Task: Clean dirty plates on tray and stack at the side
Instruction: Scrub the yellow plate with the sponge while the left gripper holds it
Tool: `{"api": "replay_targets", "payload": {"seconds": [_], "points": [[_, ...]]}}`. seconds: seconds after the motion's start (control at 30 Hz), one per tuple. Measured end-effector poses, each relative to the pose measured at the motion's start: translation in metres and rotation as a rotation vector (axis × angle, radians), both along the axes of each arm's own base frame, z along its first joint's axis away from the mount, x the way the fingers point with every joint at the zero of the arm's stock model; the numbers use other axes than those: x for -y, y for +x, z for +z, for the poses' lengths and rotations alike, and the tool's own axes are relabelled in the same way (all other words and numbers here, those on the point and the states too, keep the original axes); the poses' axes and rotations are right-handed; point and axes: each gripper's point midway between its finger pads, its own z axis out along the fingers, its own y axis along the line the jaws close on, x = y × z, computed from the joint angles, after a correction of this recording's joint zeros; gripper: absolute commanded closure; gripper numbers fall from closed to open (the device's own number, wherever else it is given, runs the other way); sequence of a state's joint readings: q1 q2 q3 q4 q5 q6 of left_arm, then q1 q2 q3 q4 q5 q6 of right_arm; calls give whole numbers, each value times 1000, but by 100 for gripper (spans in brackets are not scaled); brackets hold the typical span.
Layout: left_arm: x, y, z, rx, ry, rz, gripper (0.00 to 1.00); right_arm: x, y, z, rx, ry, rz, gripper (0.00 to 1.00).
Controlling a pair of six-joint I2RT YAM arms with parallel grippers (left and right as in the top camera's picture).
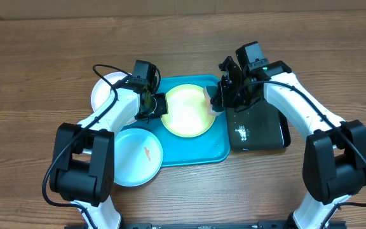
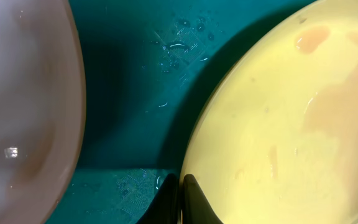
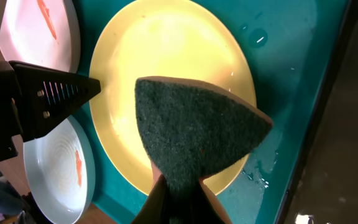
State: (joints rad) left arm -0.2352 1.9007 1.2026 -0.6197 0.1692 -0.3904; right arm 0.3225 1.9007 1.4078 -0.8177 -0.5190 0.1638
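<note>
Right now I see the yellow-green plate (image 1: 186,116) lying in the tray (image 1: 196,151), toward its far side. My left claw (image 2: 180,202) is pinched on that plate's left rim. My right claw (image 3: 179,200) is clamped on a sponge (image 3: 197,137), green scouring face held over the plate's right part. The white plate (image 1: 103,89) and light blue plate (image 1: 131,162) sit at the tray's left edge, each with an orange smear (image 1: 147,152). A black tray (image 1: 259,130) lies just right of it on the surface (image 1: 43,51).
</note>
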Motion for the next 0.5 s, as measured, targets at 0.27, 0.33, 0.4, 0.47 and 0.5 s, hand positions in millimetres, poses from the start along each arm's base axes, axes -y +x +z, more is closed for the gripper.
{"api": "replay_targets", "payload": {"seconds": [0.27,0.33,0.4,0.47,0.5], "points": [[0,0,0,0,0,0,96,-23,-2,1,48,-10,39,96],[0,0,0,0,0,0,96,-32,-2,1,69,-15,49,96],[0,0,0,0,0,0,96,-41,-3,3,90,-13,64,96],[0,0,0,0,0,0,96,-49,-4,2,106,-24,63,96],[0,0,0,0,0,0,96,-52,-5,0,111,-38,52,96]]}}
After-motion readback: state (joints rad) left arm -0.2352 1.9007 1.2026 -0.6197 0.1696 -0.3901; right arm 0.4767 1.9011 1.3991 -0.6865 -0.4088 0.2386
